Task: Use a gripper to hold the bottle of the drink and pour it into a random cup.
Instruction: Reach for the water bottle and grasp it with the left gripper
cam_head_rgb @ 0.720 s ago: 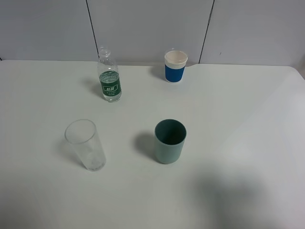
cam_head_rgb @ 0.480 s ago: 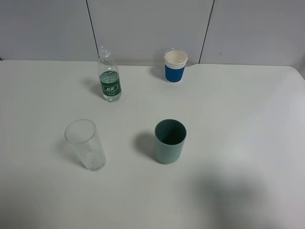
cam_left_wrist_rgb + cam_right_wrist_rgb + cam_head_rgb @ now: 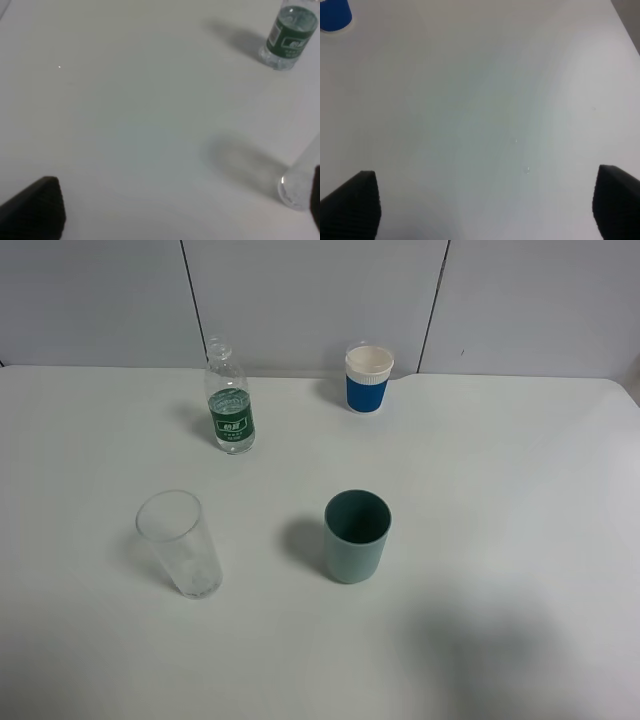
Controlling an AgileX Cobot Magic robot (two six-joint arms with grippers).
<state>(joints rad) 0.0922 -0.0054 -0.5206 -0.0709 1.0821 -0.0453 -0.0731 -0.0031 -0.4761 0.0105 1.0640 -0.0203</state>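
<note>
Left pincer: my left pincer [image 3: 172, 205] hangs over bare white counter [image 3: 125, 110]; jaws spread wide, nothing between them; one dark finger [image 3: 35, 207] fills a corner of my wrist view, the other is only a sliver at the opposite edge
Right pincer: my right pincer [image 3: 482, 202] is spread wide as well, and empty; both ribbed dark fingers [image 3: 350, 205] frame plain counter
Nearest thing: the clear tumbler [image 3: 299, 186] stands upright just beside that sliver of my left finger; a soft shadow lies next to it
Bottle of the drink: and there it is, the bottle of the drink [image 3: 230, 405]; upright at the back left of the counter, uncapped, green label facing front; beyond the tumbler, well apart from my left pincer; untouched
Cup: the cup [image 3: 356, 540], matte teal, stands upright near the middle; mouth up, right of the tumbler, well apart from the bottle; its inside is dark, so I cannot tell what it holds
Blue paper cup: the blue paper cup [image 3: 368, 380] sits at the back, right of the bottle, white rim up; only a blue corner of it shows in my right wrist view, well apart from that pincer
Backdrop: grey wall panels [image 3: 300, 300] rise behind the counter's far edge
</note>
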